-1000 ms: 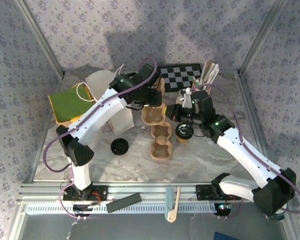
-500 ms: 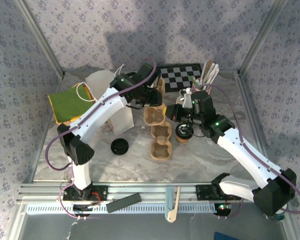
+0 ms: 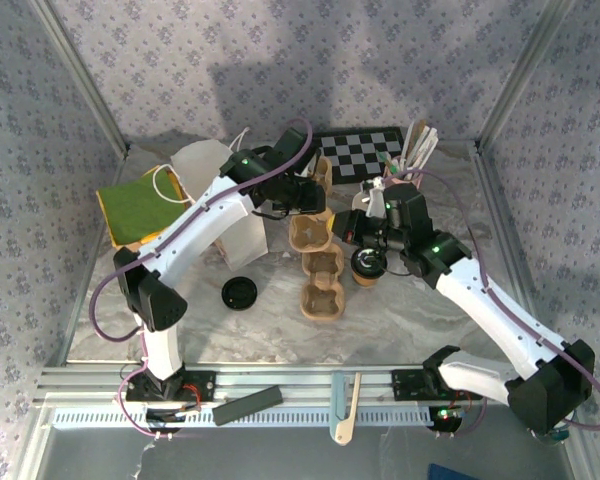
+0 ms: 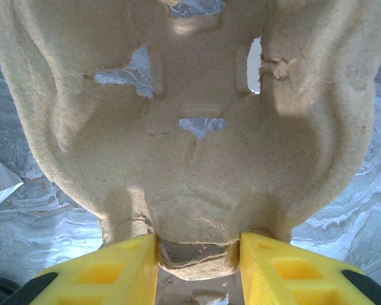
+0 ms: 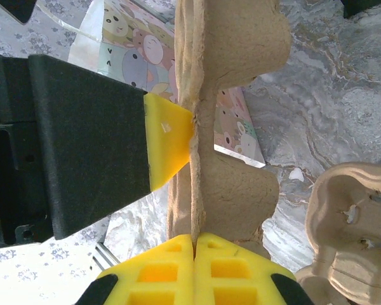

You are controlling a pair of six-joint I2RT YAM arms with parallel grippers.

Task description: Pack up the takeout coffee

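Pulp tray (image 4: 197, 159) is up in the air, gripped by both arms; nothing is packed yet. Cup (image 3: 368, 265) stands on the table just near-side of the right fingers, clear of them, and looks lidded. Another lid lies well apart, near-side of the left fingers. Second tray (image 5: 349, 222) lies flat beside the right fingers. Remaining, by my read: seat the cup, pack it. Left gripper (image 4: 199, 257) has its fingers clamped across the tray's narrow middle. Right gripper (image 5: 195, 251) has its fingers together, nipping the tray's thin rim. Both arms reach forward and inward, meeting mid-table: left arm stretched long, right elbow out to its side.
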